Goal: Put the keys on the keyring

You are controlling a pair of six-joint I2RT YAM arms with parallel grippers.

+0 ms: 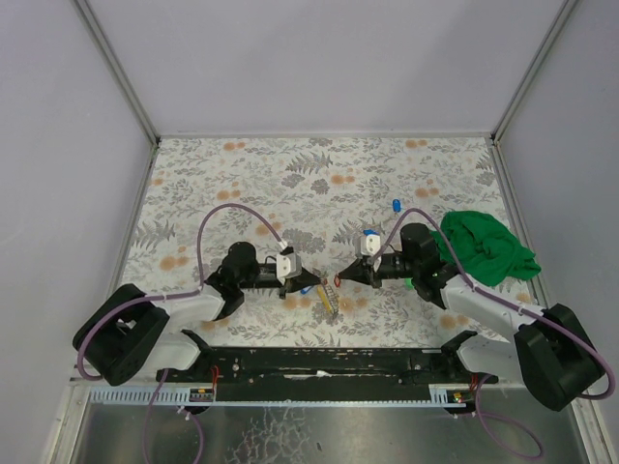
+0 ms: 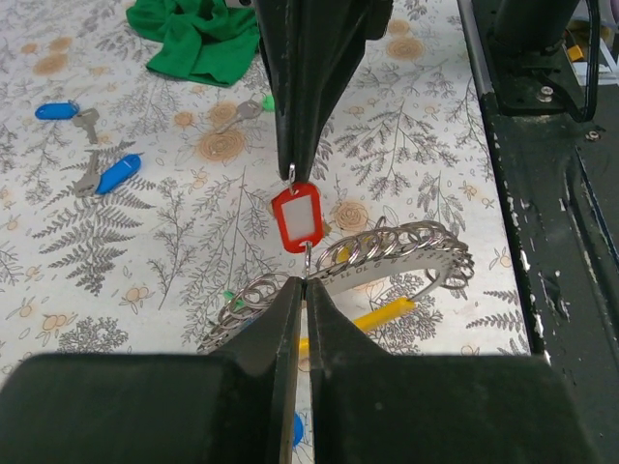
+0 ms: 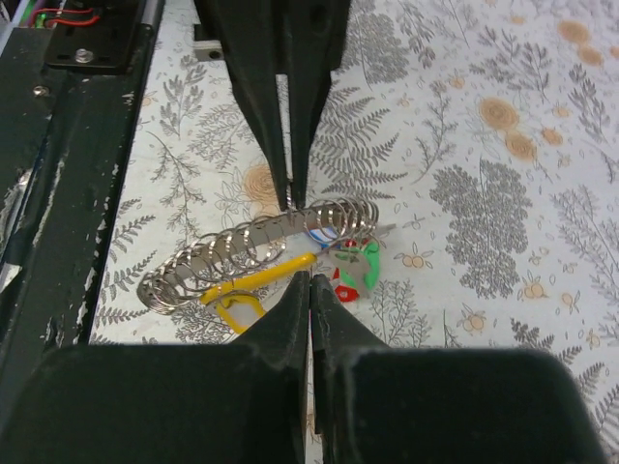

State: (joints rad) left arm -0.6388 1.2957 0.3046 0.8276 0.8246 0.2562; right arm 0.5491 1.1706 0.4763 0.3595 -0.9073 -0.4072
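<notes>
A red-tagged key (image 2: 297, 217) hangs between my two grippers well above the table. My left gripper (image 2: 305, 280) is shut on the end of the metal coil keyring. My right gripper (image 2: 290, 172) is shut on the small ring at the red tag's upper end. Seen from above, the two grippers (image 1: 308, 287) (image 1: 340, 278) face each other with a gap between, the red tag (image 1: 336, 281) at the right gripper's tip. Under them the keyring's yellow tag (image 3: 232, 307) and green tag (image 3: 368, 271) lie partly hidden. Loose blue-tagged keys (image 2: 118, 172) (image 2: 56, 110) and a green-tagged key (image 2: 253, 106) lie farther off.
The metal coil of the keyring hangs from my left gripper. A crumpled green cloth (image 1: 486, 247) sits at the right. The black base rail (image 1: 329, 362) runs along the near edge.
</notes>
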